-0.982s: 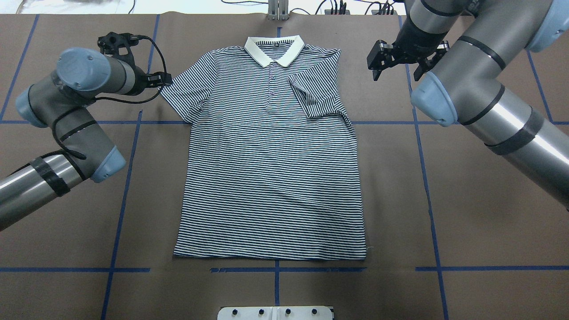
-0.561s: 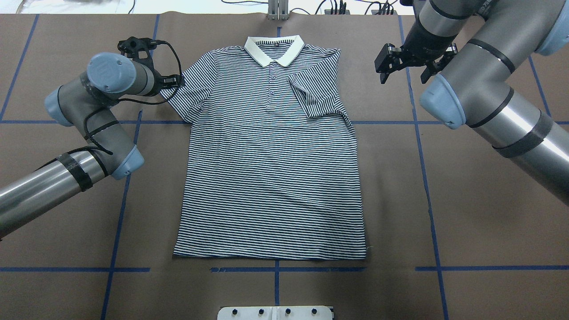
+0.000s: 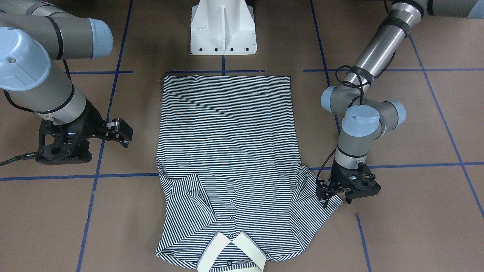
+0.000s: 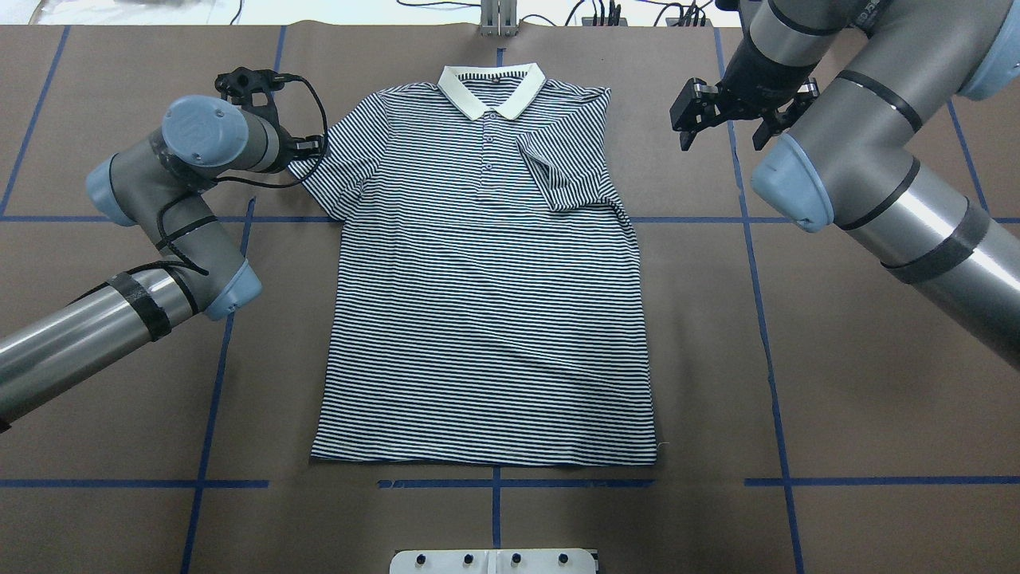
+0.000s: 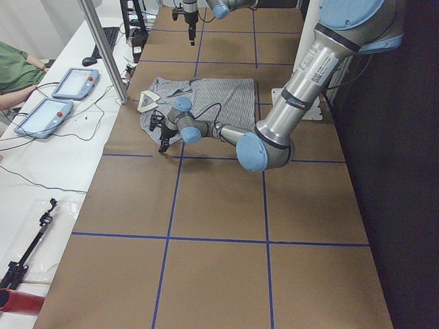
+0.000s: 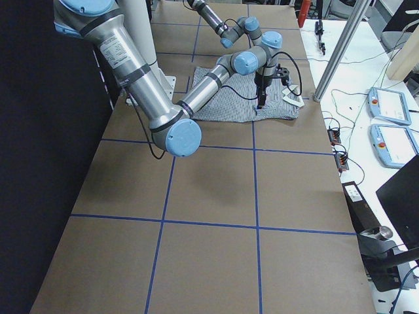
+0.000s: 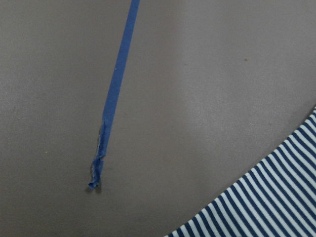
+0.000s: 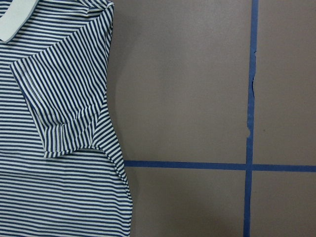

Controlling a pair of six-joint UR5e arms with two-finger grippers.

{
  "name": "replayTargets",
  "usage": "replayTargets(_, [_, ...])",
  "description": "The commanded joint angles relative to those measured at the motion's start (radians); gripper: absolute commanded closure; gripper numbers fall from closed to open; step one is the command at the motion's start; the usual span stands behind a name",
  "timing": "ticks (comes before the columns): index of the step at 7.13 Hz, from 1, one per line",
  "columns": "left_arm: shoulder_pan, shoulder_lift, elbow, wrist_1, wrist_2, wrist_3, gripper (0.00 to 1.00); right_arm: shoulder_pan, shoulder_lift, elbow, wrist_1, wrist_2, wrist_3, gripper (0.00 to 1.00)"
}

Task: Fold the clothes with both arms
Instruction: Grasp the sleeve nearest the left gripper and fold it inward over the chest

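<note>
The striped polo shirt (image 4: 486,319) lies flat, front up, on the brown table, its cream collar (image 4: 492,86) at the far edge. The sleeve on the overhead view's right (image 4: 566,171) is folded in over the chest; the other sleeve (image 4: 339,171) is spread out. My left gripper (image 4: 307,146) sits low at that spread sleeve's outer hem and looks open in the front view (image 3: 334,200). The left wrist view shows only a sleeve corner (image 7: 276,207) and table. My right gripper (image 3: 126,134) is open and empty above bare table beside the folded sleeve (image 8: 59,98).
Blue tape lines (image 4: 753,263) grid the brown paper. The white pedestal base (image 3: 223,26) stands at the shirt's hem end. A metal post (image 4: 498,16) and cables are beyond the collar. A side table with tablets (image 5: 72,82) runs along the far edge.
My left arm has swung in toward the shirt, bringing its gripper to the spread sleeve's hem. My right gripper has shifted slightly away from the shirt. The shirt has not moved.
</note>
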Motion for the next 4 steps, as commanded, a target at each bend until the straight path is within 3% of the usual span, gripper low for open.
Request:
replayTargets(1, [0.000,-0.001,-0.004,0.007,-0.002,0.063,0.93,-0.001,0.001,0.002,0.000,0.000,0.004,0.00])
replayTargets(2, [-0.001,-0.001,-0.006,0.010,-0.005,0.073,1.00,-0.003,0.001,0.002,0.002,-0.002,0.007,0.00])
replayTargets(4, [-0.003,-0.012,-0.047,0.054,-0.012,0.073,1.00,-0.004,-0.002,0.000,0.002,-0.002,0.007,0.00])
